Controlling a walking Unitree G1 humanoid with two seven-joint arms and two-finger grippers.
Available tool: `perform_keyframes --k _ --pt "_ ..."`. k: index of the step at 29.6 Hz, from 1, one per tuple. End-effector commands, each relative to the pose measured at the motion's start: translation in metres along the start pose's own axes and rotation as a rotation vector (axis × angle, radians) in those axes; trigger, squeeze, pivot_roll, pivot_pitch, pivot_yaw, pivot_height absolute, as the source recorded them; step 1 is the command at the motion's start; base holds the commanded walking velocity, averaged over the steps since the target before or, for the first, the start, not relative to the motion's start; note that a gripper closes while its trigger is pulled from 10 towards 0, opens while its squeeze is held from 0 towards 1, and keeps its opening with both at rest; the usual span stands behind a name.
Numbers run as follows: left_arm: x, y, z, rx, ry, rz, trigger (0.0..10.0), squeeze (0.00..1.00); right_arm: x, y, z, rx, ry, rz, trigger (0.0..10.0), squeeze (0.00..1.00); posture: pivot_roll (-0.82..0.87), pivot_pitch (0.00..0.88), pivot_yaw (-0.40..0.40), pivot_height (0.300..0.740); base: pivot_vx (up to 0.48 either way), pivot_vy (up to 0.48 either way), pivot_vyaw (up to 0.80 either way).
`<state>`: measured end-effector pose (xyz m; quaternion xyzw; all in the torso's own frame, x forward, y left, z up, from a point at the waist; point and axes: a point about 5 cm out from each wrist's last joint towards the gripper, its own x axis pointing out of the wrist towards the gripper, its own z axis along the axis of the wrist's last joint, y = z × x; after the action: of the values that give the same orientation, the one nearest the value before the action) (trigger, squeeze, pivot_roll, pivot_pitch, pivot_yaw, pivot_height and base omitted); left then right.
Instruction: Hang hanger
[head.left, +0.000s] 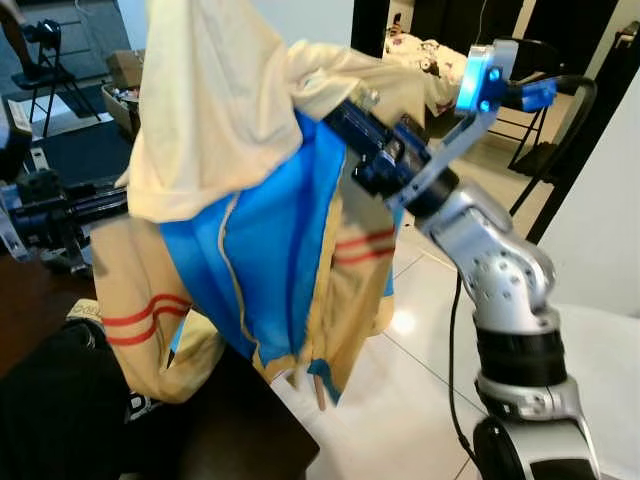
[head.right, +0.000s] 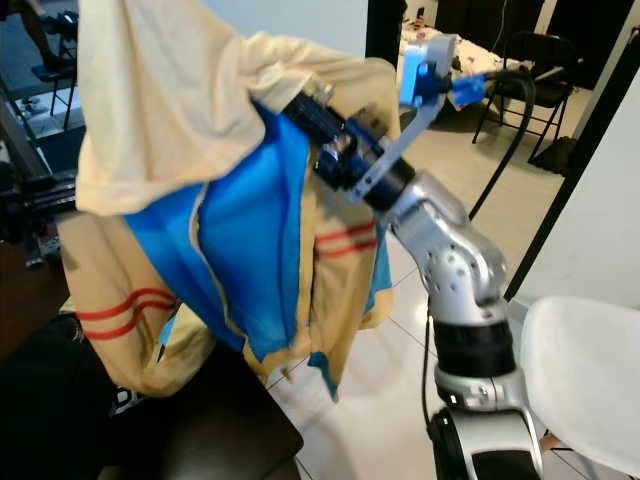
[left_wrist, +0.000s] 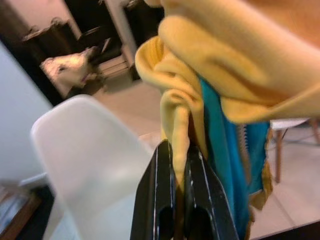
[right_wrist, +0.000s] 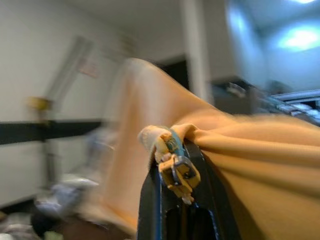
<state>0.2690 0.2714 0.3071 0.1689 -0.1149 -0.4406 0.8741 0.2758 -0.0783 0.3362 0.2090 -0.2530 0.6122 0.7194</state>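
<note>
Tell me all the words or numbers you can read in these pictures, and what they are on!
No words or numbers can be read here.
The jacket has red stripes, no letters.
A small pale patch shows on the dark thing below the jacket, too small to read.
A blurred sign on the wall in the right wrist view cannot be read.

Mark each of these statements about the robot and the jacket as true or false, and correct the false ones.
1. The jacket is cream with a blue lining. True.
2. Its sleeves carry green stripes. False: the stripes are red.
3. The left claw is shut on cream fabric. True.
4. The jacket lies flat on the floor. False: it is held up in the air.
5. The right claw grips the fabric near a zipper pull. True.
6. A black chair stands beside the robot. False: the chair is white.
</note>
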Motion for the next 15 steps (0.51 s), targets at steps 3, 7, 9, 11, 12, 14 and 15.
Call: perform_keyframes --k 3,7,9,11,12,14,15 --pt "0.005 -0.01 -0.004 -0.025 -0.001 -0.085 10.0 0.0 0.008 0.023 0.011 0.006 -0.057 0.167 0.0 0.0 0.1 0.0 0.007 0.74 0.0 0.0 0.0" --pt "-0.009 -0.005 0.002 -0.001 0.043 -0.129 10.0 0.0 -0.013 0.013 0.017 -0.096 0.056 0.145 0.0 0.0 0.1 0.0 0.009 0.74 0.0 0.0 0.0" --pt "-0.019 0.0 0.009 0.019 0.079 -0.15 10.0 0.0 -0.028 0.003 0.026 -0.16 0.119 0.096 0.0 0.0 0.1 0.0 0.008 0.74 0.0 0.0 0.0" --pt "-0.025 0.003 0.013 0.032 0.103 -0.161 10.0 0.0 -0.035 0.0 0.031 -0.194 0.157 0.069 0.0 0.0 0.1 0.0 0.008 0.74 0.0 0.0 0.0" --pt "-0.029 0.004 0.016 0.041 0.118 -0.167 10.0 0.0 -0.04 -0.002 0.034 -0.214 0.18 0.054 0.0 0.0 0.1 0.0 0.008 0.74 0.0 0.0 0.0" --pt "-0.033 0.007 0.021 0.054 0.139 -0.168 10.0 0.0 -0.049 -0.004 0.038 -0.238 0.221 0.036 0.0 0.0 0.1 0.0 0.004 0.74 0.0 0.0 0.0" --pt "-0.033 0.007 0.021 0.054 0.139 -0.168 10.0 0.0 -0.049 -0.004 0.038 -0.238 0.221 0.036 0.0 0.0 0.1 0.0 0.004 0.74 0.0 0.0 0.0"
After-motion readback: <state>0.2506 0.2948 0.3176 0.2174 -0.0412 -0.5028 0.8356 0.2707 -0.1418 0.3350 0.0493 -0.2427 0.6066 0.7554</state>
